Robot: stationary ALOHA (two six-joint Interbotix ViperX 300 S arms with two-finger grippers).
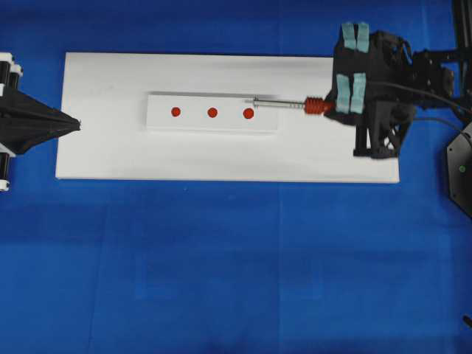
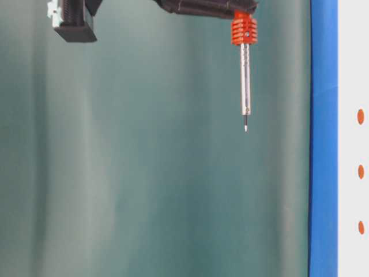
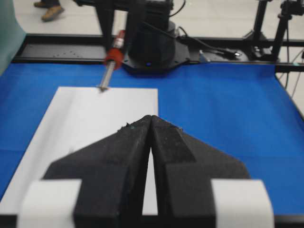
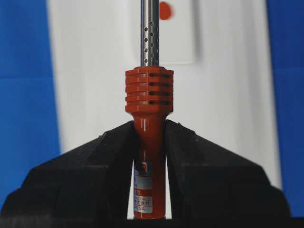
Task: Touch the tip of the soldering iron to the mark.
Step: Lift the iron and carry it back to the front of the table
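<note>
The right hand pinches the soldering iron by its red-orange handle, both black fingers pressed against its sides just below the ribbed collar, so the grasp part of the job looks done. The shaft points away from the hand toward the raised white block that sits on a white board on the blue table.

From overhead, the tip lies over the block's near end, close beside the outer red dot on that side — not the one wanted. The mark, the middle dot of the three, is further along the block and untouched. The table-level view shows the tip hanging in the air, well apart from the white surface that carries the dots, so no contact is made yet.

The left hand is held still above the board's left end with its fingers pressed together, holding nothing and playing no visible part.

What is left, as I judge it — carry the tip on past the outer dot to the middle one, then bring it down to touch.
</note>
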